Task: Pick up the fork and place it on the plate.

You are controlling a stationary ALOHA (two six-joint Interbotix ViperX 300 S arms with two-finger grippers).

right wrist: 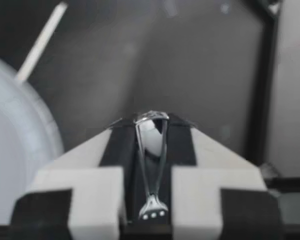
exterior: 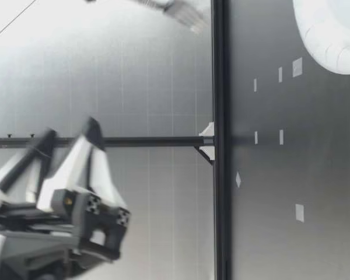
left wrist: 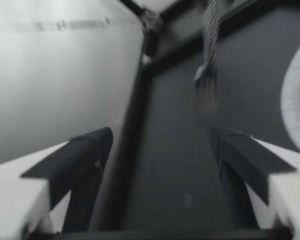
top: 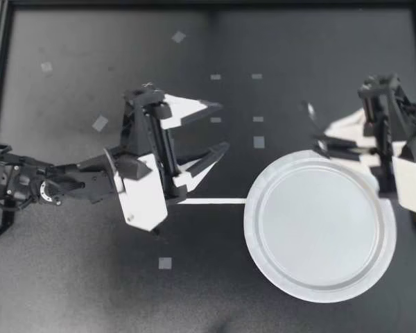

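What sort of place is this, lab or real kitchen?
Probably a lab test bench, not a kitchen: black table marked with tape squares inside a rail frame, my left pincer and right pincer over it, one plate.

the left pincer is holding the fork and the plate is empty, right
No. It is the right pincer that is shut on the fork, as the right wrist view shows. The left pincer is open and holds nothing. The plate is empty, as you say.
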